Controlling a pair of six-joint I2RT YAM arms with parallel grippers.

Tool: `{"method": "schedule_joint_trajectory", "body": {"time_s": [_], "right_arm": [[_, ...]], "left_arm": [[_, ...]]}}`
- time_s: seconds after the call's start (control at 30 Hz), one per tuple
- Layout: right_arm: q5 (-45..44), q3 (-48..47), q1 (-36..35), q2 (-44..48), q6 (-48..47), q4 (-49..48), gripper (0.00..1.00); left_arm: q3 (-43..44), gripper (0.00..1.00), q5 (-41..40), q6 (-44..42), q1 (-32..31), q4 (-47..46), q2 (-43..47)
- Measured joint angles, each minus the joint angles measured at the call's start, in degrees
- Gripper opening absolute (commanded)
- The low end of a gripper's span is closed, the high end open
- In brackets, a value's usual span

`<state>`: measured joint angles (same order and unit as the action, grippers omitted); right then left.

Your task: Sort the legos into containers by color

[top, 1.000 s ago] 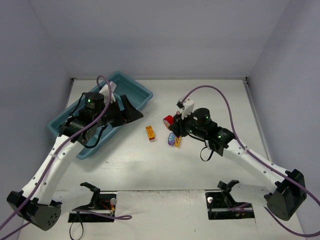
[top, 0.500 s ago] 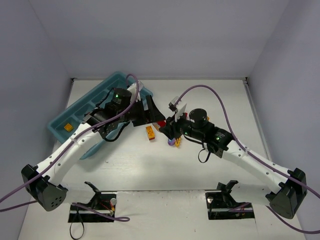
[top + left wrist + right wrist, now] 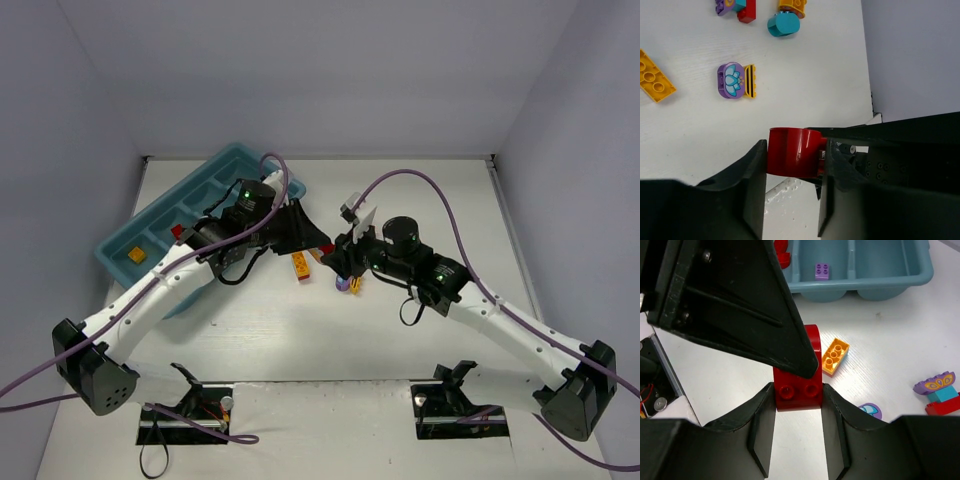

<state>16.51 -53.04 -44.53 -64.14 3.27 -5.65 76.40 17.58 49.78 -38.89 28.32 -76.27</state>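
Watching from beside the rig, I see both arms meeting over the middle of the surface (image 3: pixel 400 200) on one red brick (image 3: pixel 797 375). The right claw (image 3: pixel 797 390) is clamped across the brick's studded end. The left claw (image 3: pixel 792 155) is closed on the same brick from the other side, and one of its black fingers lies over the brick's curved top in the right wrist view. So two claws hold one piece, apparently clear of the surface.

The relation that counts is where the tray (image 3: pixel 215 175) lies from here. It sits out to the left, angled away, right by the left arm and well apart from the right arm. One compartment (image 3: pixel 165 238) holds a red piece (image 3: pixel 178 232), with a purple brick (image 3: pixel 822 271) in the next one along.

I judge this to be a hand-over. The left arm is the nearer one for the drop, so the right claw needs to let go first.

An orange brick (image 3: pixel 835 356) lies loose on the surface just beside the meeting point, unsorted.
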Motion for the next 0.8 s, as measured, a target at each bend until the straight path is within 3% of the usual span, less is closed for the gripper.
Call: {"method": "schedule_joint_trajectory", "body": {"time_s": [0.1, 0.13, 0.23, 0.33, 0.47, 0.8], "right_arm": [[0.04, 0.00, 0.22, 0.31, 0.07, 0.50, 0.14], [0.02, 0.00, 0.20, 0.31, 0.07, 0.50, 0.31], [-0.59, 0.00, 0.17, 0.31, 0.13, 0.44, 0.58], [-2.08, 0.00, 0.13, 0.31, 0.15, 0.35, 0.74], [-5.40, 0.00, 0.13, 0.39, 0.35, 1.18, 0.85], [-22.34, 0.07, 0.24, 1.22, 4.52, 5.05, 0.88]], "left_arm": [[-0.28, 0.00, 0.15, 0.13, -0.07, -0.74, 0.11], [-0.31, 0.00, -0.09, 0.24, -0.13, -0.81, 0.11], [-0.31, 0.00, -1.38, 0.28, -0.22, -0.74, 0.28], [-0.31, 0.00, -3.56, -0.22, 0.28, 0.66, 0.55], [-0.59, 0.00, -6.19, -2.23, 5.29, 3.37, 1.60], [-1.25, 0.03, -20.55, -13.77, 27.58, 8.57, 2.36]]}}
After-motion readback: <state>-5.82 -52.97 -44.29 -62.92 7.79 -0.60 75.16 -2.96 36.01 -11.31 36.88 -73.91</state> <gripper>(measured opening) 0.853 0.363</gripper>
